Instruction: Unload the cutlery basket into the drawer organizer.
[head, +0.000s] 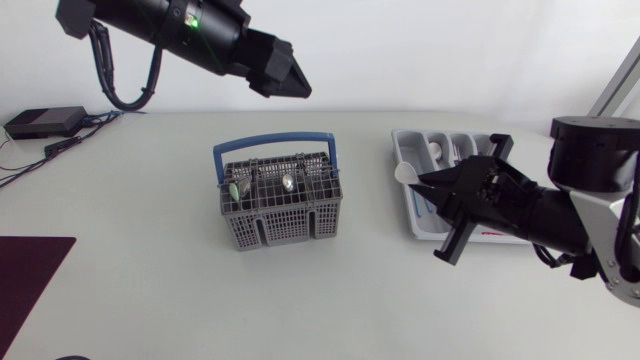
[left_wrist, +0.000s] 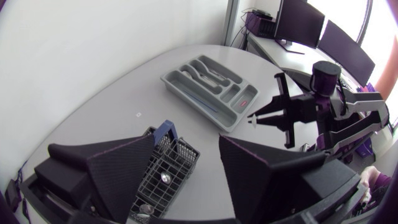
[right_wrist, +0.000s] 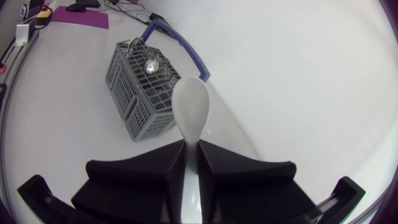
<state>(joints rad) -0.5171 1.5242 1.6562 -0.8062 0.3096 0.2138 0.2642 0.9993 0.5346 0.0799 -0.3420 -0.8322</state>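
Observation:
A grey cutlery basket (head: 281, 203) with a blue handle stands mid-table, with several metal pieces (head: 287, 182) in it. The white drawer organizer (head: 408, 150) lies to its right and holds some cutlery. My right gripper (head: 424, 181) hovers over the organizer's near left side, shut on a white spoon (head: 403, 173) whose bowl (right_wrist: 190, 111) sticks out ahead of the fingers toward the basket (right_wrist: 142, 93). My left gripper (head: 296, 86) hangs high behind the basket, open and empty. In the left wrist view its fingers (left_wrist: 118, 165) stand wide apart above the basket (left_wrist: 166, 169), with the organizer (left_wrist: 186, 85) and the spoon (left_wrist: 254, 119) beyond.
A black box (head: 45, 122) with cables lies at the back left edge. A dark purple mat (head: 30, 270) lies at the front left. Bare tabletop surrounds the basket and runs along the front.

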